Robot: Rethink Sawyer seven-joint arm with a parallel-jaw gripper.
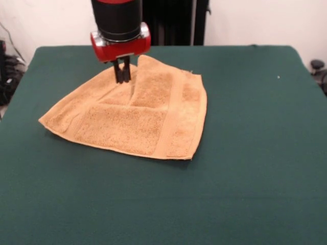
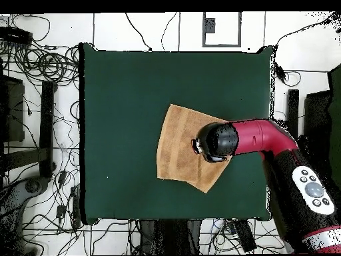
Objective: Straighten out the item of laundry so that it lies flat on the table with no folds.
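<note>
The golden tan towel [image 1: 133, 120] lies on the dark green table [image 1: 245, 168], left of centre in the front view. Its far part is folded over, with a crease running down from the gripper and a far corner standing up a little. My gripper [image 1: 121, 76] points straight down over the towel's far edge, with its dark fingers closed together above the cloth at the fold. In the overhead view the towel [image 2: 178, 143] shows as an uneven four-sided shape on the table [image 2: 120, 100]. The red arm's wrist [image 2: 220, 141] covers the towel's right part and hides the fingers.
Green table surface surrounds the towel on all sides, widest at the front and right in the front view. Cables and stands [image 2: 40, 100] lie on the floor around the table. A black pedestal [image 1: 168, 20] stands behind the table's far edge.
</note>
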